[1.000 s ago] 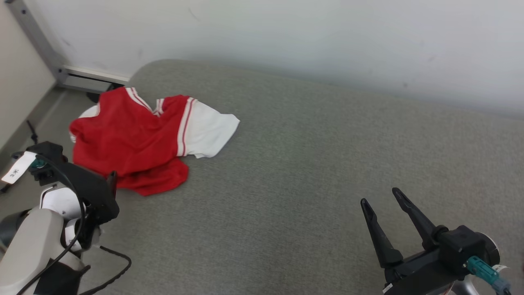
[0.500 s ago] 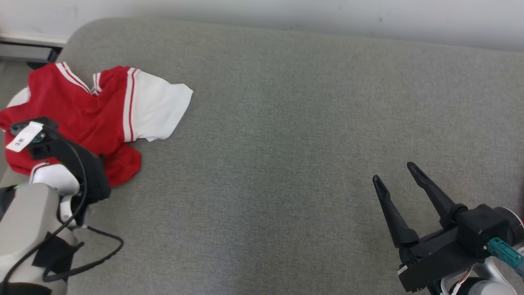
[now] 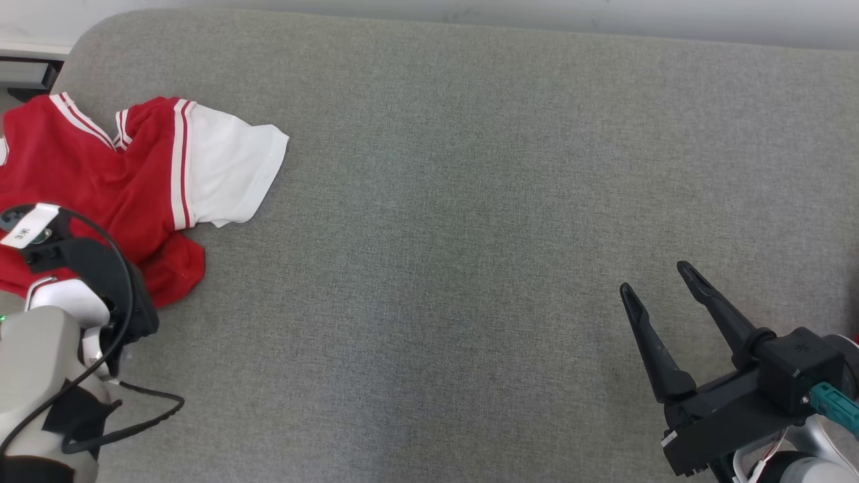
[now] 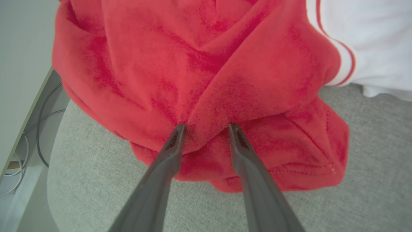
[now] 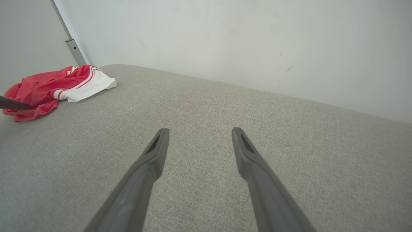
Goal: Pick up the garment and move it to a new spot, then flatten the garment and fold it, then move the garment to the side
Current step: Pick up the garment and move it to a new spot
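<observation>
A red garment [image 3: 100, 174] with white sleeves and striped trim lies crumpled near the far left corner of a grey fabric surface [image 3: 470, 201]. The left tool [image 4: 206, 126] reaches into the garment's near edge. Its two fingers stand well apart, tips pressed against the red cloth, with a raised fold between them. The right tool [image 3: 654, 276] hovers over bare surface at the near right, well apart from the garment, its fingers spread wide and holding nothing.

garment [image 3: 100, 174] far left on cushion [image 3: 470, 201]; L gripper [image 4: 206, 126] at it, R gripper [image 3: 656, 278] apart
</observation>
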You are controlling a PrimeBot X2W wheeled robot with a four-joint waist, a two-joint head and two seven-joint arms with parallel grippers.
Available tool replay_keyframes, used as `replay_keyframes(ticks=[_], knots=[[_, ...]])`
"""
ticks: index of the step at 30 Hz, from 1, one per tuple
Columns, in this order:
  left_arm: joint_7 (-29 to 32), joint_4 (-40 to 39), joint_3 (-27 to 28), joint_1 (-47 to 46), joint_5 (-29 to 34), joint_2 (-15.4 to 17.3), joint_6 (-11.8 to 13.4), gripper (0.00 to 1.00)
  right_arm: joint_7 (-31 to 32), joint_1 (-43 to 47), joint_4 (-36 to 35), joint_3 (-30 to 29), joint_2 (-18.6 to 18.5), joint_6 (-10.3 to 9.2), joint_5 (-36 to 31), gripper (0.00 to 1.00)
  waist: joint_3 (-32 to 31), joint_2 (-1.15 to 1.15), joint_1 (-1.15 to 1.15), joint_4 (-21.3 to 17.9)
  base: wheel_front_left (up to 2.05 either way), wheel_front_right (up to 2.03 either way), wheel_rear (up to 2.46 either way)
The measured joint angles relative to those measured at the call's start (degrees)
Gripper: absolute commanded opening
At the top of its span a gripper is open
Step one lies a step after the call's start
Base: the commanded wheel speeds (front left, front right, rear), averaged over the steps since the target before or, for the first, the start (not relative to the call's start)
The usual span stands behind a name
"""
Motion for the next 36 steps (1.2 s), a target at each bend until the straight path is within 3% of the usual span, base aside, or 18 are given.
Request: replay_keyframes(ticks=[14,24,36], knots=[[-2.7,4.2,0.9,-3.1,1.0,-2.0,0.0,0.0,0.5,-0.8,2.1,0.6,1.0,-0.25,0.8,1.0,-2.0,0.0,0.0,0.7,0.0,0.0,0.0],[-6.6,3.9,-0.9,-5.1,2.7,-3.4,-0.1,0.0,-1.1,-2.3,7.5,2.3,4.4,-0.25,2.8,1.0,-6.6,-0.01,0.0,1.4,0.0,0.0,0.0],[-10.4,0.4,-4.9,-6.9,3.8,-8.2,-5.9,0.0,-5.1,-2.0,14.4,4.1,8.3,-0.26,4.4,1.0,-15.6,-0.01,-0.01,0.3,0.0,0.0,0.0]])
